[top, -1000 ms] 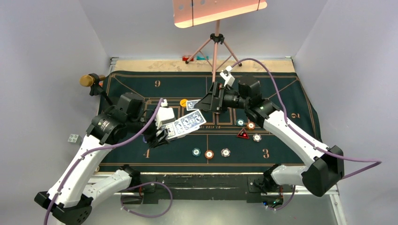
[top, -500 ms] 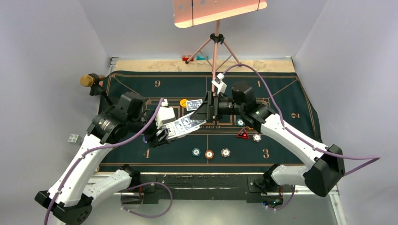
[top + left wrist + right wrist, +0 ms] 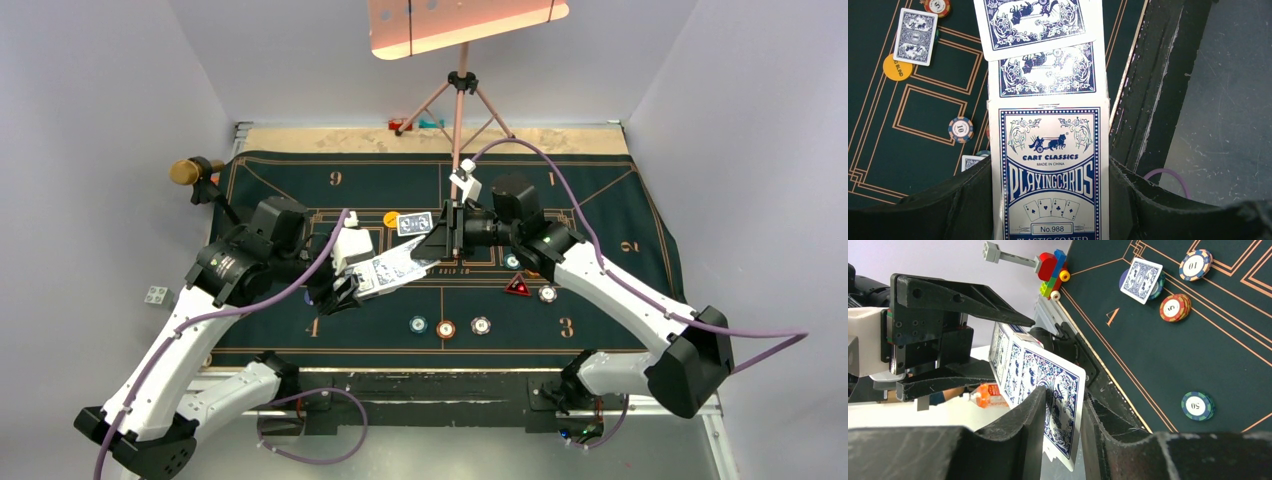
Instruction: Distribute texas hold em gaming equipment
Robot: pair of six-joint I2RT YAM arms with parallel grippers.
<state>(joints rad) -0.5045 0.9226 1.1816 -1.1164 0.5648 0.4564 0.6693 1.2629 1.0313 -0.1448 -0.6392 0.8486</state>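
Left gripper (image 3: 1050, 200) clamps the blue-and-white cardboard playing-card box (image 3: 1050, 170), holding it over the dark green felt mat (image 3: 280, 180). Right gripper (image 3: 1062, 407) meets it head-on, its fingers still open around the top blue-backed white-bordered playing card (image 3: 1064, 385) that sticks out of the box's open end.

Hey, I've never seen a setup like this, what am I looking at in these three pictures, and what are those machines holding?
Two robot arms are bolted at a table's near edge. One picture looks down from above; the other two come from cameras on each wrist. The left arm clamps a box of playing cards in its jaws; the right arm has its open jaws around one card sticking out of it. On the green felt mat lie round chips, a red triangular marker, a yellow disc and a face-down card.
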